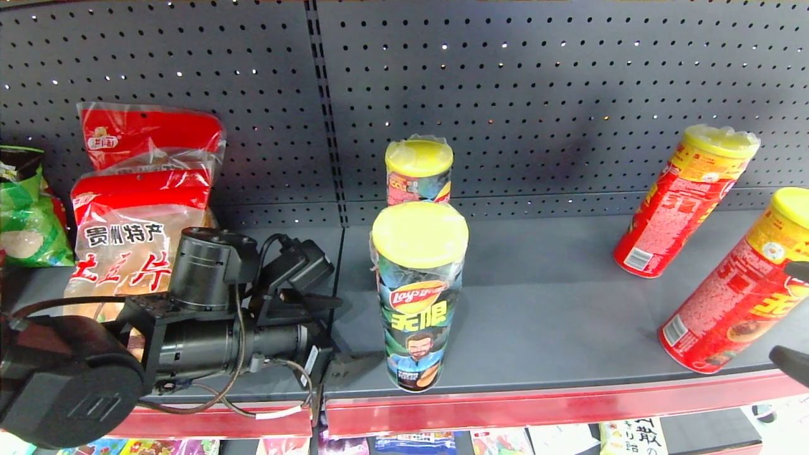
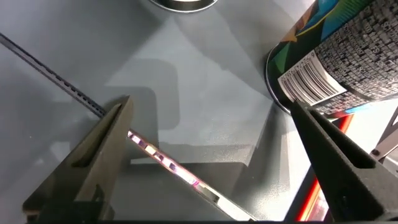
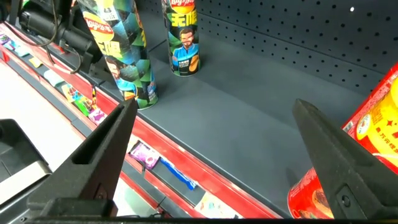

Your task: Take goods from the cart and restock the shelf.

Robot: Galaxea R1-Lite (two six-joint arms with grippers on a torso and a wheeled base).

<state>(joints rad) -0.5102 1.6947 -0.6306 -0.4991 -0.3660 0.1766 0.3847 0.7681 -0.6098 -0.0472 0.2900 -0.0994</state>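
Lower left: my left pincer, released, beside green can | lower right: right pincer, released, by red can

Red snack bags and green bag behind the left claw, off to its left. Pegboard panel beyond it. Flat packets below it.

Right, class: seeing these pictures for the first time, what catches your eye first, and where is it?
A yellow-lidded green can stands at the front edge of the shelf, mid-shelf, with a matching can behind it near the pegboard. The left pincer sits open just beside the green can. Two red cans occupy the shelf's right end.
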